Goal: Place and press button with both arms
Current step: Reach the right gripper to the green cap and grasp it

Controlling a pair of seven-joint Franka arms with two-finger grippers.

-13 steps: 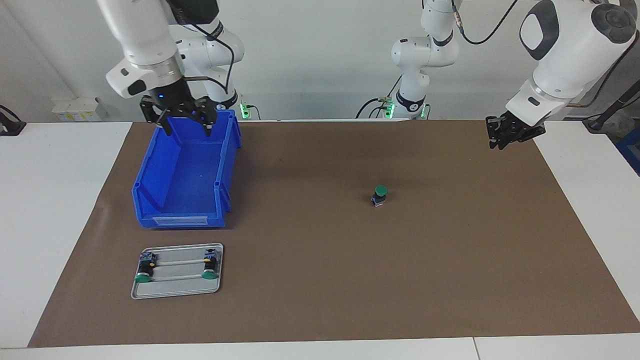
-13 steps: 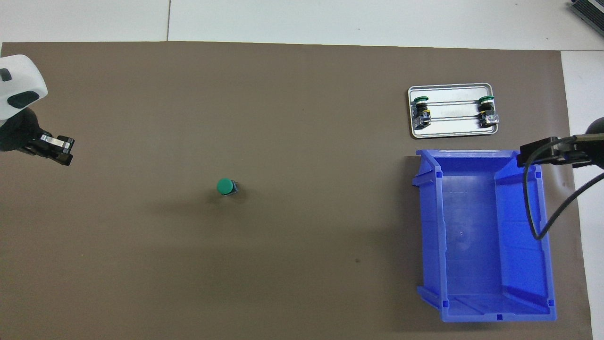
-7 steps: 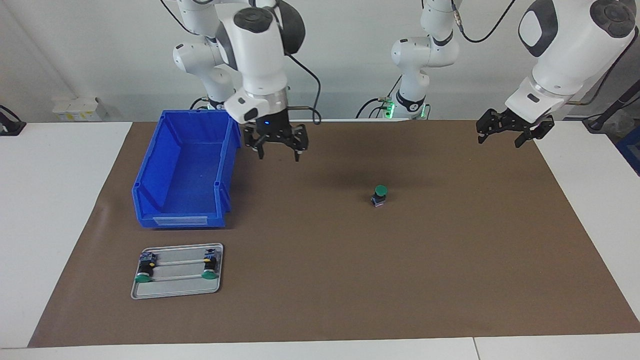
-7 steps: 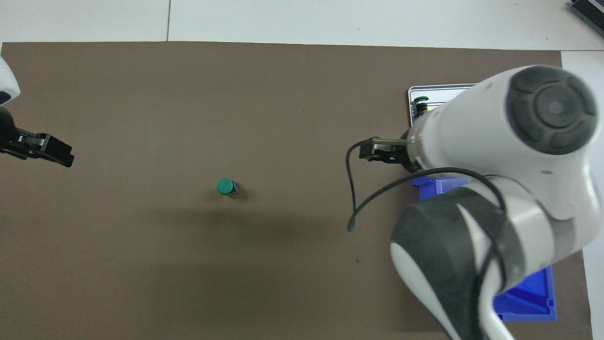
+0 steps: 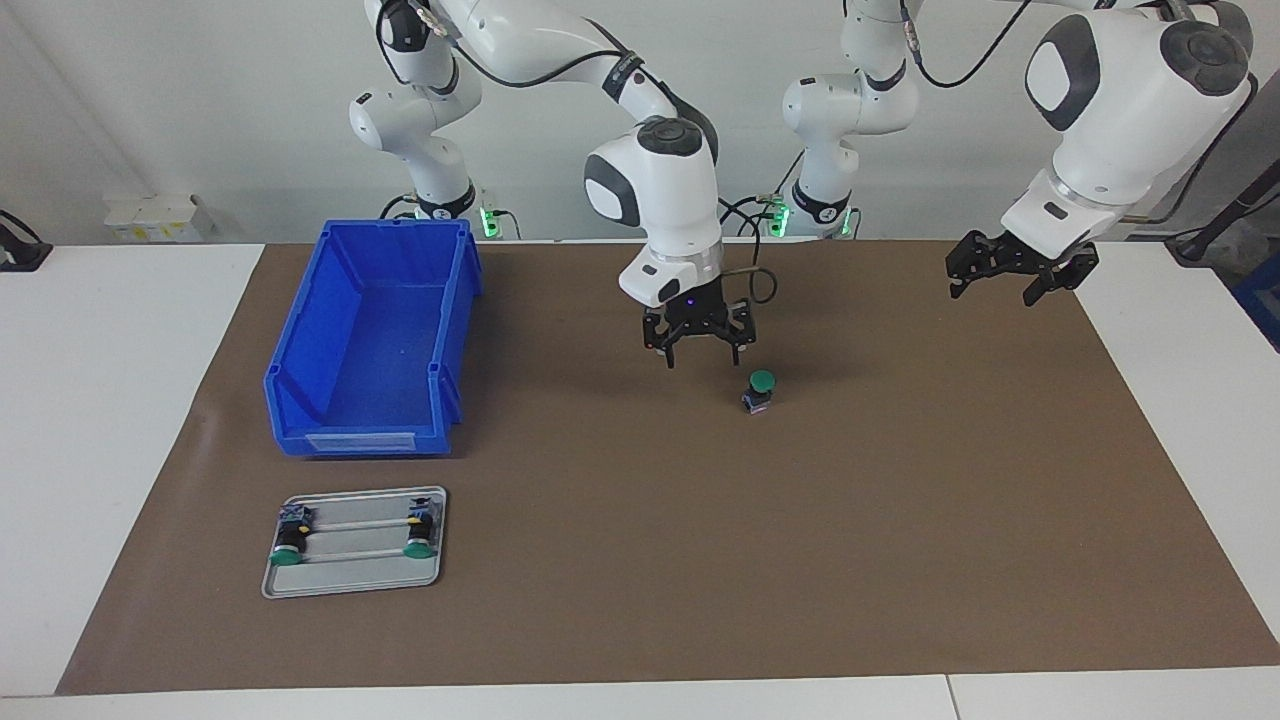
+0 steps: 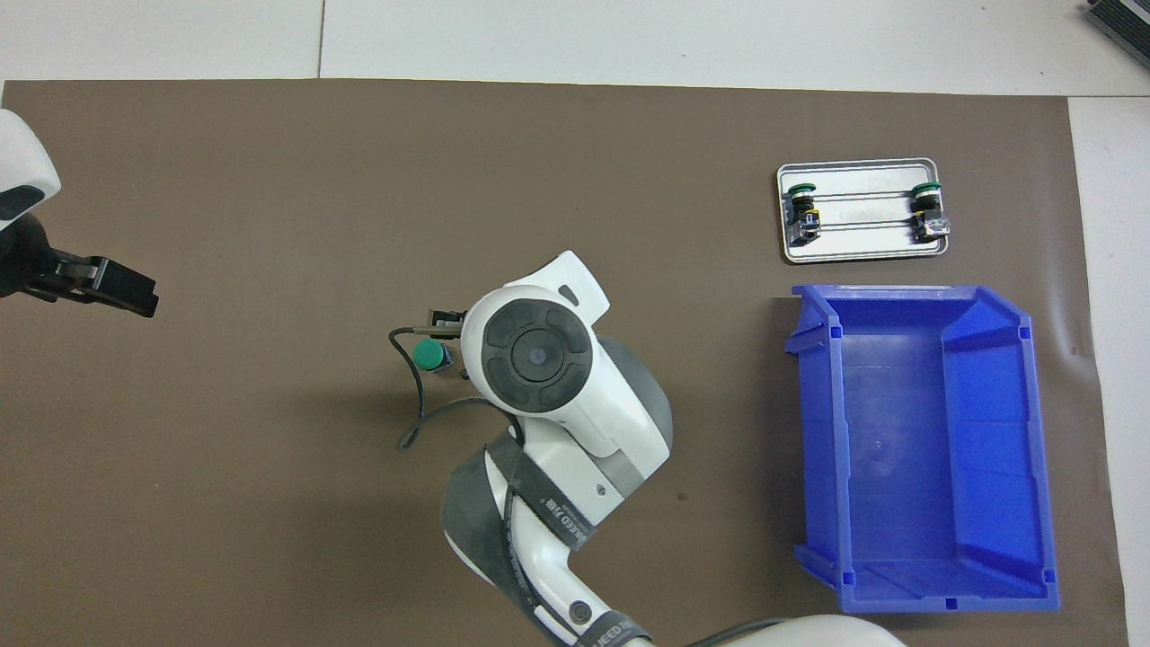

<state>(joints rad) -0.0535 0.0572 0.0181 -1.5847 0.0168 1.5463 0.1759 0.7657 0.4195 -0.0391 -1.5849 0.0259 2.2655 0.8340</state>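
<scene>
The button (image 5: pixel 761 389) stands upright on the brown mat (image 5: pixel 900 500), green cap up, near the table's middle; the overhead view shows it as a green disc (image 6: pixel 429 356). My right gripper (image 5: pixel 701 355) hangs open and empty well above the mat, close beside the button on the side toward the right arm's end, not touching it. From overhead, the right arm's wrist (image 6: pixel 537 355) hides that gripper. My left gripper (image 5: pixel 1005 282) hangs open and empty over the mat's edge at the left arm's end (image 6: pixel 121 292).
An empty blue bin (image 5: pixel 300 340) (image 6: pixel 818 431) sits at the right arm's end. Farther from the robots than the bin lies a metal tray (image 5: pixel 355 572) (image 6: pixel 858 253) holding two more green-capped buttons on their sides. White table borders the mat.
My right arm swung from over the blue bin across the mat and came down beside the button. My left gripper opened and shifted only slightly.
</scene>
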